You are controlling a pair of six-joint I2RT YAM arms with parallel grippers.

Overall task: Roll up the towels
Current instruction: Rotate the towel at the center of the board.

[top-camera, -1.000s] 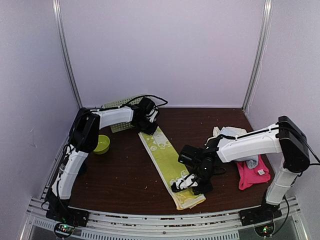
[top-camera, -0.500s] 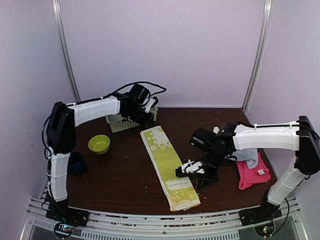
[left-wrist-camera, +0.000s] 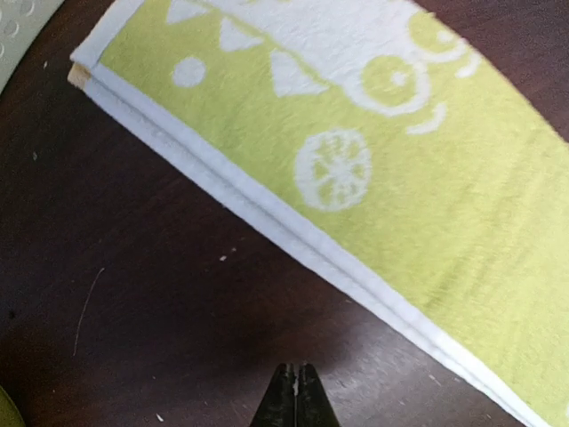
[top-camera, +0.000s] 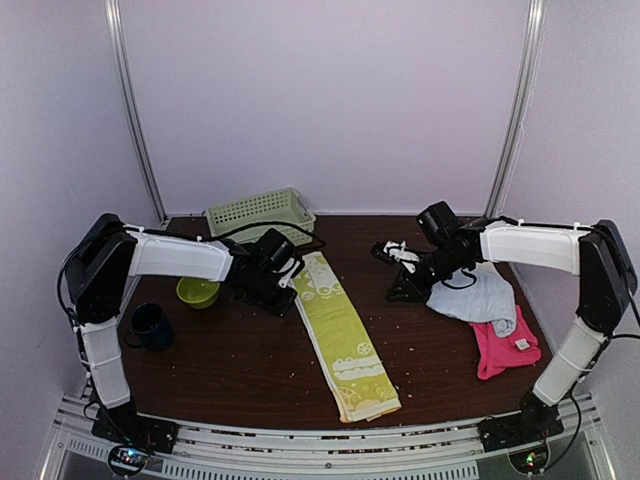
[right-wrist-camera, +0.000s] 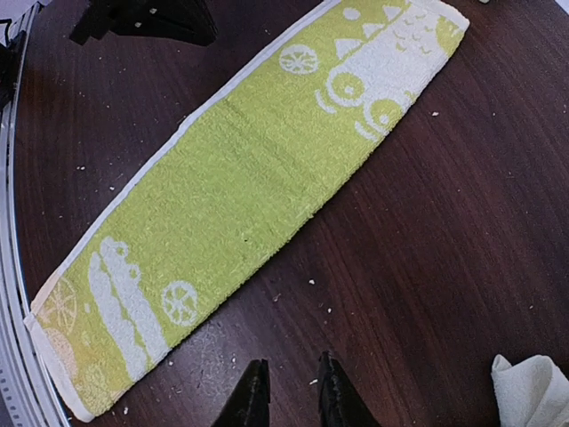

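— Lime-green terry towel with pale lemon print: where?
— Spread flat as a long folded strip, slantwise across the middle of the dark brown wooden bench. Not rolled at either end.
— Left pincer?
— Closed tight, gripping nothing. Poised over bare wood just beside the strip's white-edged long side, near its far end, not touching the cloth.
— Right pincer?
— Parted a little, empty. Hanging above the bench off to the right of the strip, apart from it.
— Other towels?
— Crumpled light blue cloth over on the right side. Bunched hot pink cloth with a white tag just in front, lying against the blue one. Corner of a cream-white cloth, seen only at the lower right of the right wrist view.
— Anything else on the bench?
— Pale green plastic basket at the back wall. Small lime-green bowl and dark blue mug on the left, well apart from the strip.
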